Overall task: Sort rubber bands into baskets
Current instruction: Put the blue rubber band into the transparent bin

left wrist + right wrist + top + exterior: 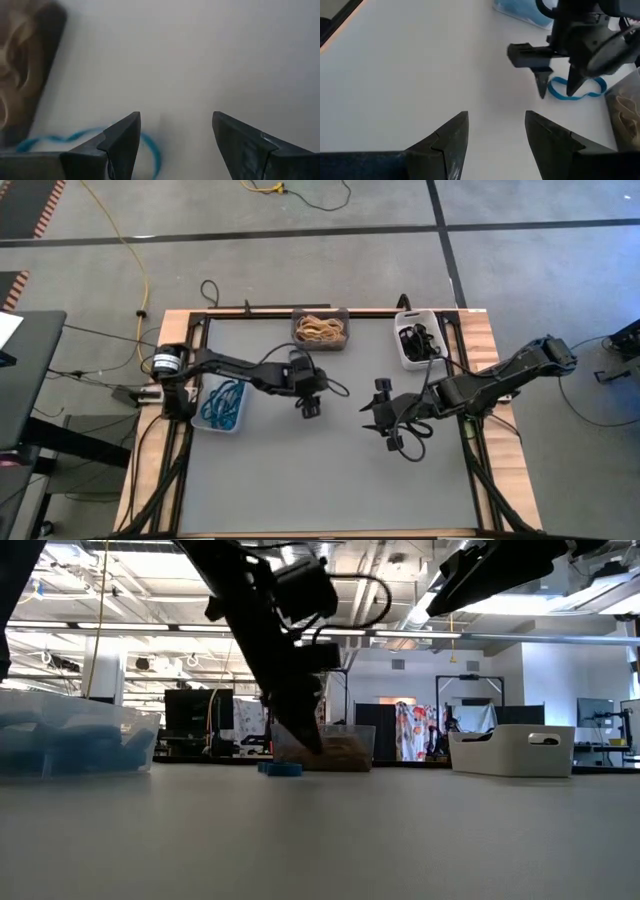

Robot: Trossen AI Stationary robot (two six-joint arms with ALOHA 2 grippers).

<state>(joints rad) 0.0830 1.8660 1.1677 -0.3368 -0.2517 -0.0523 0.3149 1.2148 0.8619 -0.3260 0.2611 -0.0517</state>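
The left end effector (555, 85) moves open just above the grey tabletop (330, 470), its fingertips near one side of a thin blue rubber band (577, 92) lying flat there. To grip well, it should probably pinch the strand itself, low against the surface, then lift straight up. The clear plastic basket of blue bands (221, 404) sits just beside the left arm. Farther off, the right end effector (495, 132) hovers open and empty.
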